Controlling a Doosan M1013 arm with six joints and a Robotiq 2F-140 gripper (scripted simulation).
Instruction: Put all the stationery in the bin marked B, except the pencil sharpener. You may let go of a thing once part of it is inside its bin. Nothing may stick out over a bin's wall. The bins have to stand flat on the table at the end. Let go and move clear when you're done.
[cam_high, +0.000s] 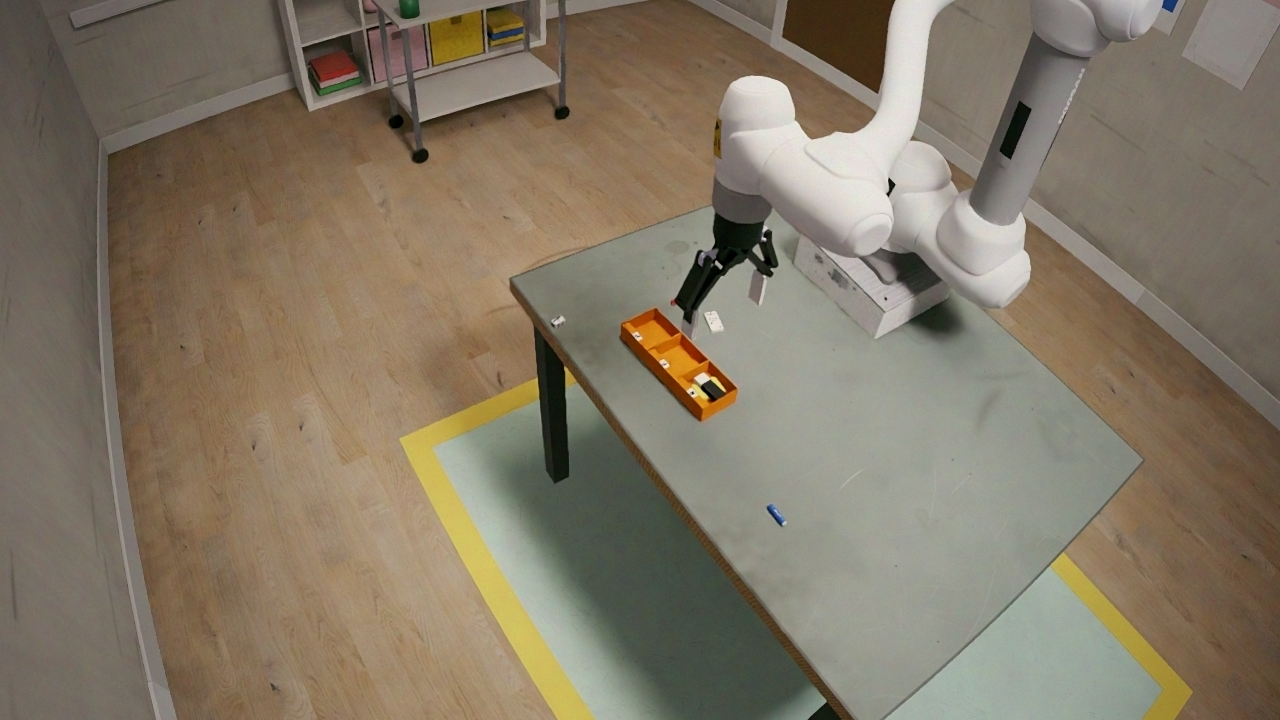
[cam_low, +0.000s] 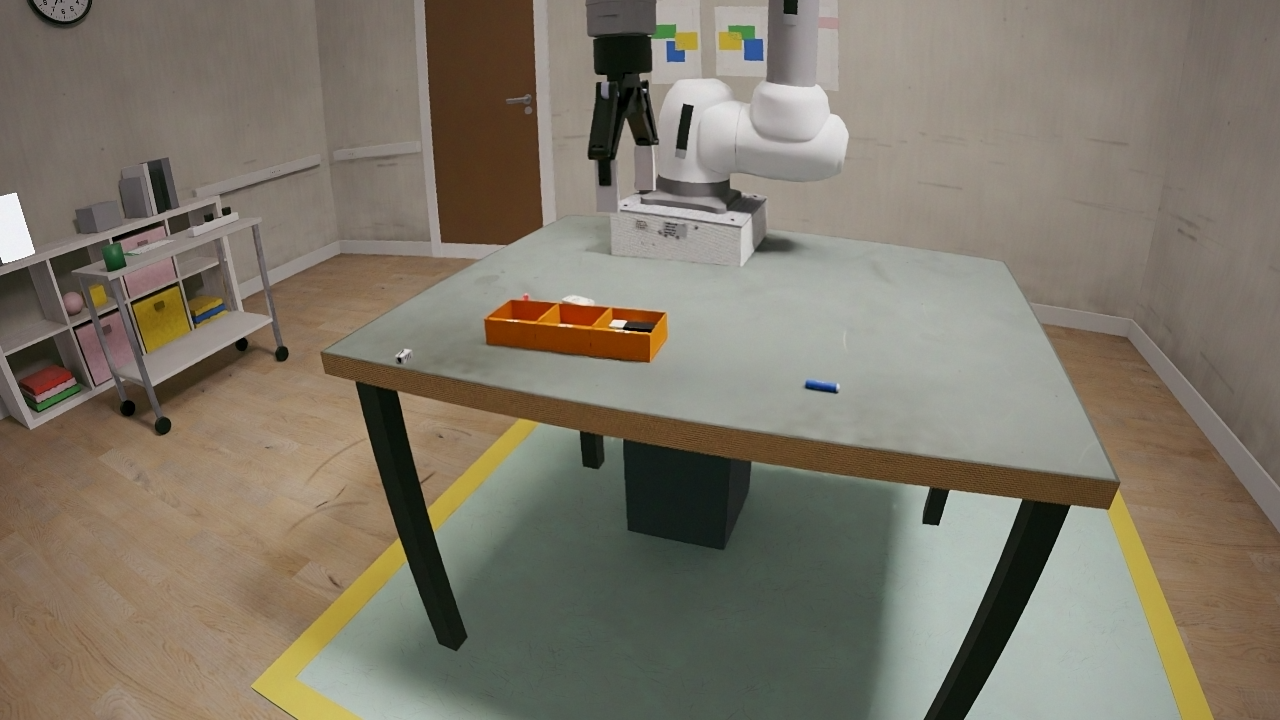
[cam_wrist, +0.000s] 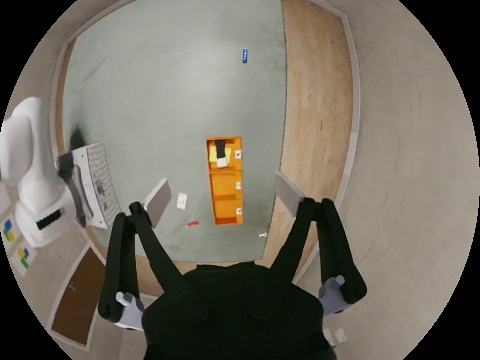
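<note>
An orange three-compartment bin row (cam_high: 720, 402) (cam_low: 563, 338) (cam_wrist: 226, 185) stands flat; its label letters are too small to read. One end compartment holds a black-and-white block (cam_high: 712, 389) (cam_low: 638, 326) (cam_wrist: 220, 148) on a yellow piece (cam_wrist: 213, 154). The other two look empty. A blue cylinder (cam_high: 776, 514) (cam_low: 821, 386) (cam_wrist: 245, 55) lies apart on the table. A small red item (cam_wrist: 193, 224) and a flat white piece (cam_high: 713, 321) (cam_wrist: 182, 201) lie on the robot's side of the bins. My gripper (cam_high: 723, 306) (cam_low: 625, 186) (cam_wrist: 221, 184) is open and empty, high above the table.
A small white and dark item (cam_high: 557, 320) (cam_low: 403, 356) (cam_wrist: 263, 235) lies near the table edge; I cannot tell what it is. The robot's white base block (cam_high: 859, 291) (cam_low: 675, 234) (cam_wrist: 97, 185) stands at the back of the table (cam_high: 939, 501) (cam_low: 733, 402).
</note>
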